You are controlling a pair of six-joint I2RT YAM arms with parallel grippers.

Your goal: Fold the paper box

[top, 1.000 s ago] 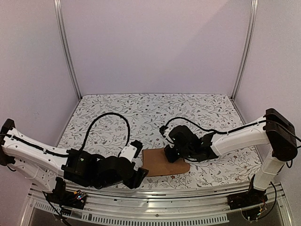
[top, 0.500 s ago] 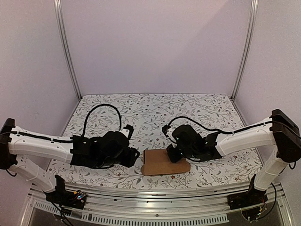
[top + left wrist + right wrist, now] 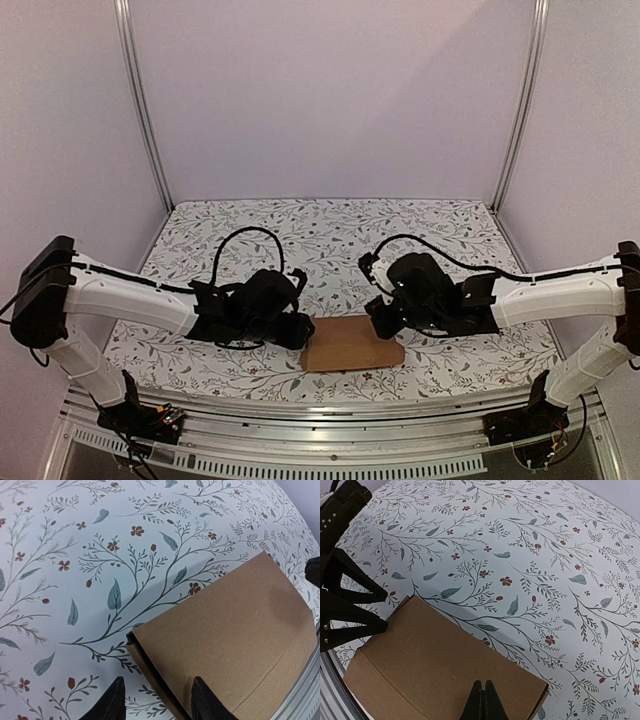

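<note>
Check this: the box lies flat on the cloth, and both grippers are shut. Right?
Not quite. The box lies flat on the cloth, but only the right gripper is shut. The left gripper is open, its fingers straddling the box's edge, as the left wrist view shows.

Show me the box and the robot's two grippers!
box [image 3: 352, 343], top view, middle of its flat brown top.
left gripper [image 3: 158, 682], left wrist view, the gap between its open fingers, at the box's edge.
right gripper [image 3: 481, 690], right wrist view, its shut fingertips, over the box's top.
</note>
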